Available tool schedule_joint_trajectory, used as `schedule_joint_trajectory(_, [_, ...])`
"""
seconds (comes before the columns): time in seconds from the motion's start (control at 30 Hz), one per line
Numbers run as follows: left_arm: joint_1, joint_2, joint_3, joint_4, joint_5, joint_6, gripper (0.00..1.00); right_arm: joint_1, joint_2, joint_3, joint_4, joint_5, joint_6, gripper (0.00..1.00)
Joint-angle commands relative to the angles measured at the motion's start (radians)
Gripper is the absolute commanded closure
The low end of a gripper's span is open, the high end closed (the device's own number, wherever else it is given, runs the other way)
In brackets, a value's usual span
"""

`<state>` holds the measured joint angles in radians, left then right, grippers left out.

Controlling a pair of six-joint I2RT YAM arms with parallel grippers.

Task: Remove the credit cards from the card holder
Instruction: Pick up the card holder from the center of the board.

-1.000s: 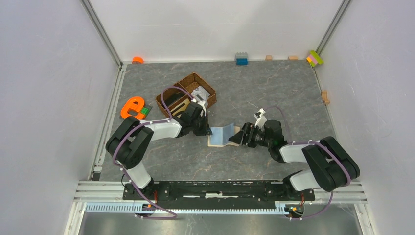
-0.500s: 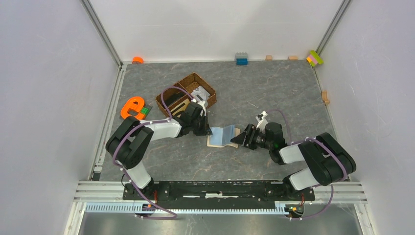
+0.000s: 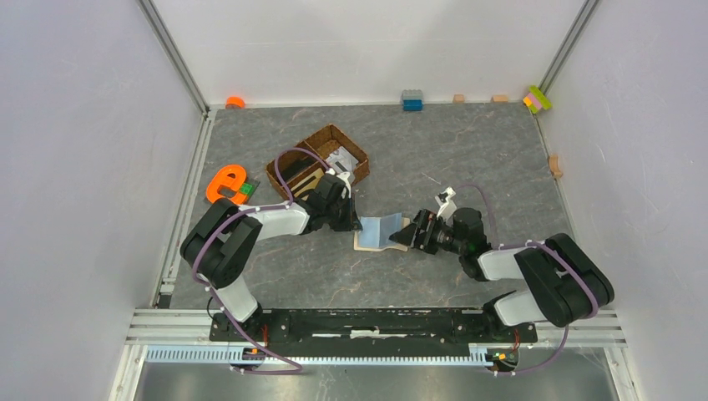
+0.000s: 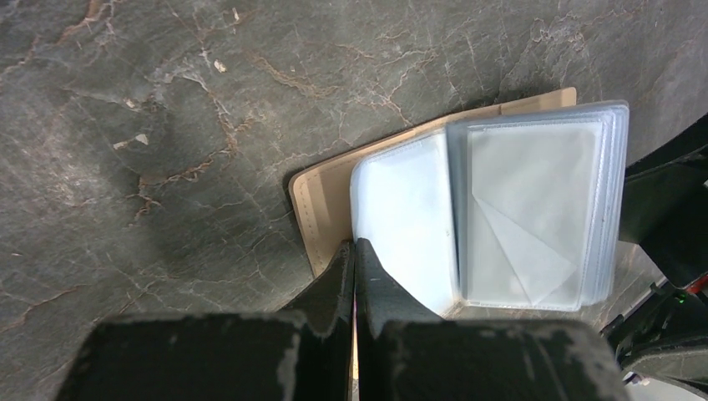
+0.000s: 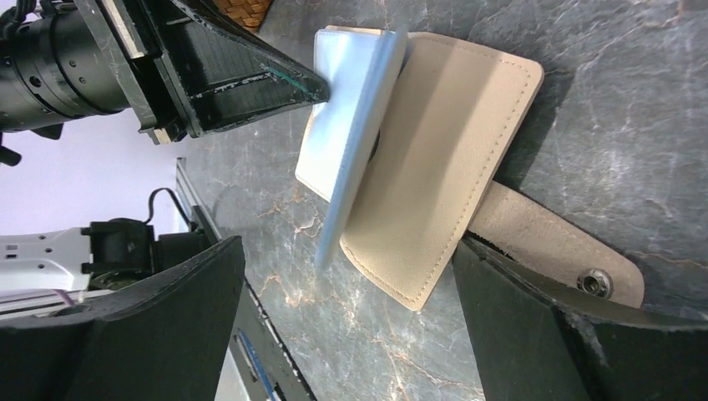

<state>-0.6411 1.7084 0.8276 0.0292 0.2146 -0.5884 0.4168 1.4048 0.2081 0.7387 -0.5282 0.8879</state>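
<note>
The beige card holder (image 3: 380,231) lies open on the table, its clear sleeves (image 4: 534,209) fanned up. My left gripper (image 3: 356,222) is shut, its tips (image 4: 355,248) resting where the beige cover (image 4: 321,213) meets the sleeves. A thin pale sliver shows between the fingers. My right gripper (image 3: 407,236) is open wide at the holder's right side. In the right wrist view (image 5: 346,246) the cover's corner (image 5: 417,284) lies between the fingers, and the right finger (image 5: 551,334) overlaps the snap tab (image 5: 551,246). I cannot make out any credit card in the sleeves.
A brown wicker basket (image 3: 321,159) stands behind the left arm, with an orange letter toy (image 3: 225,182) to its left. Small blocks lie along the back wall (image 3: 412,100) and the right wall (image 3: 555,165). The rail runs along the near edge.
My right arm has shifted slightly beside the holder. The holder and my left gripper have stayed in place.
</note>
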Motion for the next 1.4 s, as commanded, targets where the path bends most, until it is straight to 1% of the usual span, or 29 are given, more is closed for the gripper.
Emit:
schedule_joint_trajectory(0.0, [-0.007,0.023,-0.019,-0.034,0.02,-0.011,0.98,0.009,0.045,-0.014,0.121,-0.075,0.083,0.02])
schedule_joint_trajectory(0.1, [-0.006,0.021,-0.018,-0.034,0.02,-0.01,0.98,0.019,0.075,-0.019,0.181,-0.109,0.145,0.02])
schedule_joint_trajectory(0.2, [-0.006,0.016,-0.019,-0.034,0.017,-0.011,0.98,0.02,0.074,-0.012,0.177,-0.138,0.186,0.02])
schedule_joint_trajectory(0.27, [-0.006,0.013,-0.021,-0.033,0.011,-0.011,0.98,0.019,0.023,-0.01,0.094,-0.106,0.166,0.02])
schedule_joint_trajectory(0.33, [-0.005,0.011,-0.02,-0.034,0.009,-0.011,0.98,0.016,-0.035,0.009,-0.055,-0.037,0.134,0.02])
schedule_joint_trajectory(0.4, [-0.006,0.008,-0.021,-0.034,0.007,-0.011,0.98,0.016,-0.067,0.033,-0.162,-0.004,0.122,0.02])
schedule_joint_trajectory(0.43, [-0.005,0.005,-0.022,-0.034,0.005,-0.011,0.98,0.016,-0.074,0.042,-0.208,0.004,0.12,0.02])
schedule_joint_trajectory(0.47, [-0.005,0.004,-0.022,-0.034,0.002,-0.011,0.98,0.016,-0.076,0.042,-0.213,-0.001,0.124,0.02])
schedule_joint_trajectory(0.7, [-0.005,0.004,-0.021,-0.034,0.0,-0.011,0.98,0.019,-0.095,-0.01,-0.168,-0.008,0.219,0.02])
schedule_joint_trajectory(0.93, [-0.002,0.002,-0.022,-0.034,-0.003,-0.013,0.98,0.029,-0.162,-0.094,-0.077,0.011,0.313,0.02])
schedule_joint_trajectory(1.07, [0.0,0.006,-0.021,-0.034,0.002,-0.015,0.98,0.061,-0.138,-0.112,-0.006,0.022,0.353,0.02])
schedule_joint_trajectory(1.37, [-0.001,0.002,-0.025,-0.034,0.009,-0.016,0.98,0.052,-0.043,-0.085,0.017,0.073,0.361,0.02])
